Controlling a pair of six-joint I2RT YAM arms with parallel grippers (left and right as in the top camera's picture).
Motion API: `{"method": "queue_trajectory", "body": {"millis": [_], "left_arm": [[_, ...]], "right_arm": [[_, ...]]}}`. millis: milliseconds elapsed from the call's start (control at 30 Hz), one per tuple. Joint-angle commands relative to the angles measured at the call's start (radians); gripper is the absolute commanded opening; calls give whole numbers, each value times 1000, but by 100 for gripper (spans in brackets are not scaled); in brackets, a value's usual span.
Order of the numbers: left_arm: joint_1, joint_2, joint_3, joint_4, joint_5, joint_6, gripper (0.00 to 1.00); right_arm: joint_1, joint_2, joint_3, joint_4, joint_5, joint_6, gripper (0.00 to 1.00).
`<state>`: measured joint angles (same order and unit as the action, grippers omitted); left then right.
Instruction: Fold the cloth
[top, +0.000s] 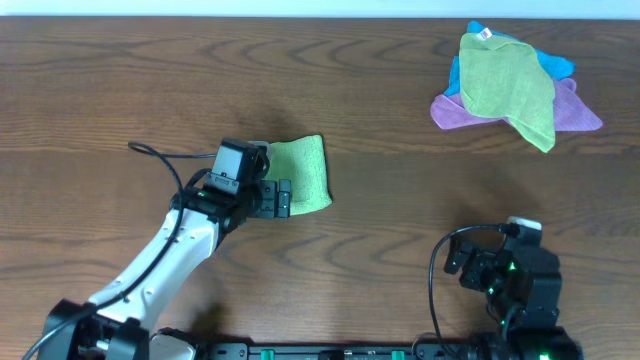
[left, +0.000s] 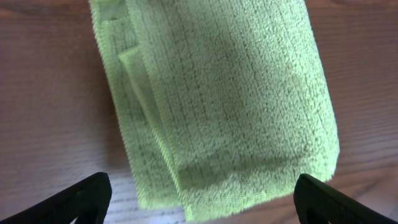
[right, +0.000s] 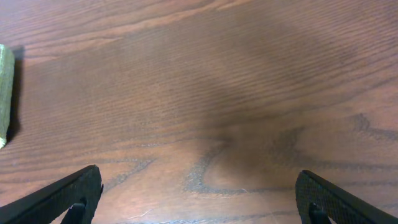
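Observation:
The light lime-green cloth (top: 302, 171) lies folded into a rough square on the wooden table (top: 120, 90), left of centre. In the left wrist view the cloth (left: 230, 93) shows stacked layers with folded edges on its left side. My left gripper (top: 282, 198) is open just over the cloth's near end, its two fingertips (left: 199, 200) spread no wider than the cloth and holding nothing. My right gripper (right: 199, 198) is open and empty above bare wood at the front right; the right arm (top: 510, 275) sits there. A sliver of the cloth (right: 5, 93) shows at its view's left edge.
A pile of other cloths lies at the back right: a duller olive-green cloth (top: 505, 85) with a small tag on top, over a purple cloth (top: 455, 112) and a blue cloth (top: 560, 66). The table's far edge runs along the top.

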<state>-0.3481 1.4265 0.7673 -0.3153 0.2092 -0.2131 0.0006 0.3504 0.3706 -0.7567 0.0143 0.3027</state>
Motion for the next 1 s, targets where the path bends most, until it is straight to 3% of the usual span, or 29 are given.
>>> {"method": "queue_trajectory", "body": {"millis": [0, 400, 867, 900, 933, 967], "left_arm": [[-1, 48, 1, 27, 21, -9, 95], [-1, 186, 1, 173, 72, 0, 95], [-1, 257, 1, 211, 72, -19, 98], [-1, 256, 1, 212, 72, -20, 95], [-1, 257, 1, 212, 70, -20, 81], [-1, 257, 1, 212, 66, -20, 76]], "right_arm": [[6, -29, -15, 0, -4, -12, 99], [8, -78, -16, 1, -4, -11, 99], [8, -85, -16, 1, -4, -12, 99], [8, -85, -16, 1, -4, -11, 99], [8, -85, -16, 1, -4, -12, 99], [8, -85, -16, 1, -4, -11, 99]]}}
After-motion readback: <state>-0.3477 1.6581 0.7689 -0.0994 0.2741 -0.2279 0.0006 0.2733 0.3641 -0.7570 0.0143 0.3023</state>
